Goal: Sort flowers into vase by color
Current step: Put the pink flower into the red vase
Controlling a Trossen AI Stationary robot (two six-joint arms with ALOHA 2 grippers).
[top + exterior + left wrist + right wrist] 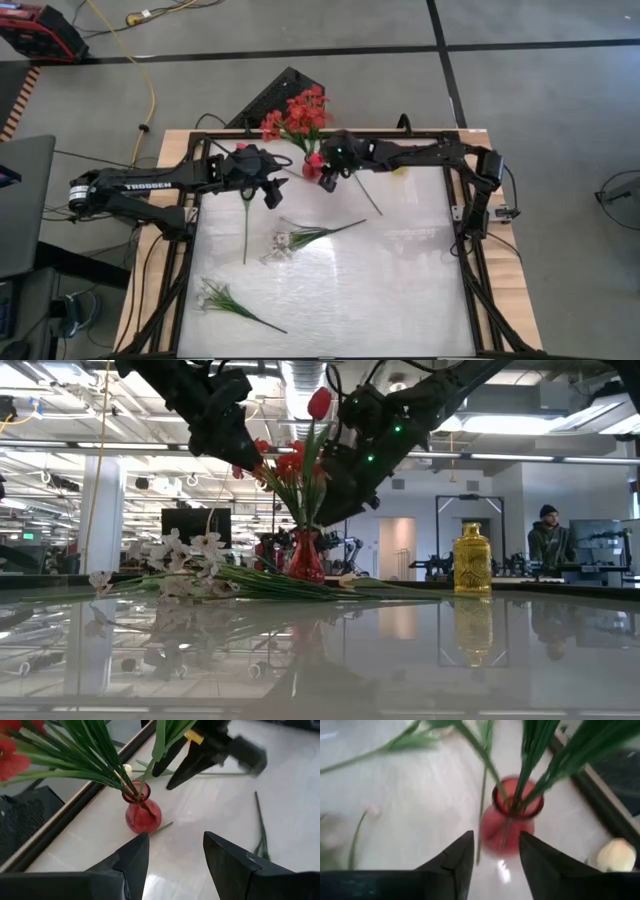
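Hovering over the red vase (512, 822) at the far edge of the tabletop (400, 290), the right hand (495, 855) is showing spread fingers with nothing between them; a red tulip (319, 402) is standing tall in the vase among the red blossom clusters (305, 112), so this looks like a release in progress. The left hand (172, 857) is waiting just left of the vase, fingers spread, empty.

Other task items: two sprays of small white blossoms are lying on the tabletop, one mid-left (290, 240) and one at the near left (225, 300); a single green stem (246, 225) is lying near the left hand and another stem (368, 195) just right of the vase. A yellow vase (473, 560) is sitting toward the right in the low view; a cream-peach tulip (617, 855) is lying beside the red vase.

Doing this step well, as a judgement: the right hand should be lifting straight up so the fingers are not dragging the tulip's stem or leaves back out, and keeping clear of the vase's narrow neck since the vase looks light and tippable. The left hand should be staying apart from the bouquet during the retreat. Next pick is probably a loose stem on the tabletop, gripped low on the stem.
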